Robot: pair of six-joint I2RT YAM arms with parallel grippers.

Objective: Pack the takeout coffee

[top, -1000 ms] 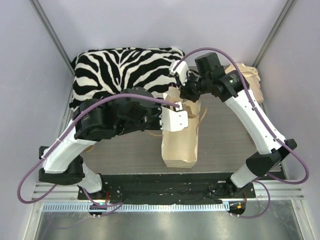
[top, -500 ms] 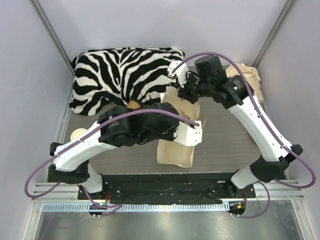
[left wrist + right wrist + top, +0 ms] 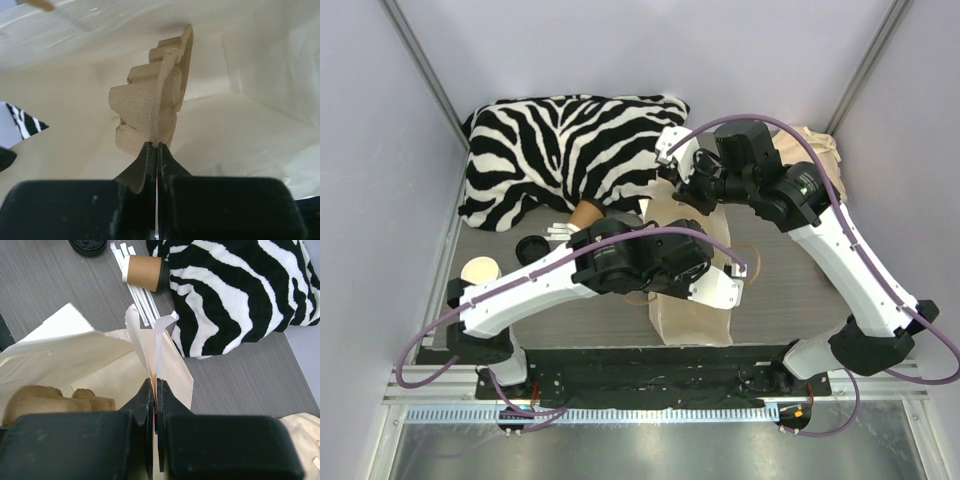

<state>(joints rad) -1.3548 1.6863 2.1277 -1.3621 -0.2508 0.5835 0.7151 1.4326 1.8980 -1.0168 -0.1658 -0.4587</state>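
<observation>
The takeout coffee (image 3: 145, 271), a small brown paper cup, lies on its side beside the zebra cushion (image 3: 560, 150); from above the takeout coffee (image 3: 585, 213) shows just past my left arm. A cream paper bag (image 3: 695, 325) stands open mid-table. My right gripper (image 3: 154, 382) is shut on the bag's (image 3: 75, 355) upper edge, at its far side. Inside the bag (image 3: 250, 75), my left gripper (image 3: 157, 145) is shut on a moulded pulp cup carrier (image 3: 150, 100), held on edge. That carrier (image 3: 45, 397) also peeks out in the right wrist view.
A black lid (image 3: 530, 247) and white flat sticks (image 3: 558, 230) lie left of the coffee cup. A second cup with a pale top (image 3: 480, 270) stands near the table's left edge. A beige cloth bag (image 3: 815, 150) sits at the back right.
My left arm has swung right and toward the front with the carrier, down into the bag. The bag has shifted right. The cup, lid and sticks have come out from under the arm.
</observation>
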